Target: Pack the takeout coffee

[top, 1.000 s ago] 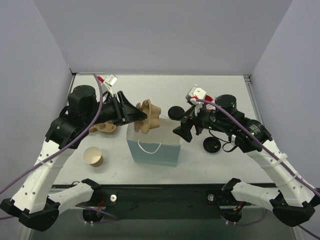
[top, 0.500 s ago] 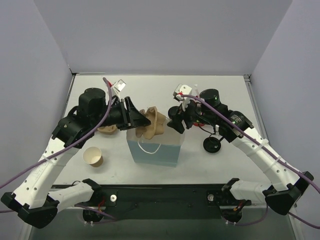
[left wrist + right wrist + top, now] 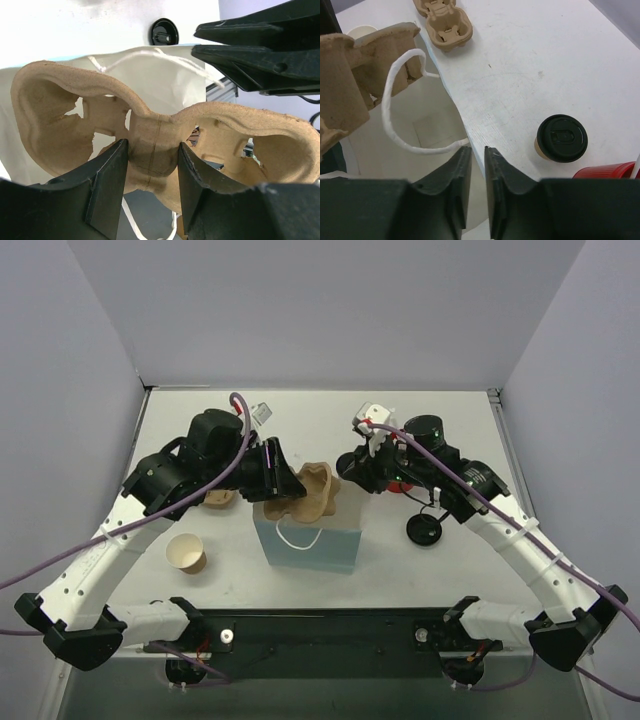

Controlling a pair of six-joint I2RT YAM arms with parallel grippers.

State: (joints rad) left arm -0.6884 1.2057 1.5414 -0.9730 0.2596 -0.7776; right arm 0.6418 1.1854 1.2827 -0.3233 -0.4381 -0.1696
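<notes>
The takeout coffee (image 3: 561, 139), a small tan cup with a black lid, stands on the table behind the blue bag (image 3: 310, 545), near its back right corner; in the top view my right gripper partly hides it. My left gripper (image 3: 285, 485) (image 3: 152, 165) is shut on the middle of a moulded cardboard cup carrier (image 3: 315, 490) (image 3: 60, 115), held tilted over the bag's open mouth (image 3: 420, 125). My right gripper (image 3: 350, 472) (image 3: 478, 150) sits at the bag's back rim, near the right corner. Its jaws are closed down to a narrow gap with the rim between them.
A second cardboard carrier (image 3: 215, 498) (image 3: 442, 22) lies left of the bag. A lidless tan cup (image 3: 186, 553) stands at the front left. A loose black lid (image 3: 423, 530) (image 3: 165, 31) lies right of the bag, and a red cup (image 3: 605, 172) stands beside the coffee.
My right gripper has moved left to the bag's back rim and closed down from wide open. The left arm has lowered the carrier over the bag's mouth.
</notes>
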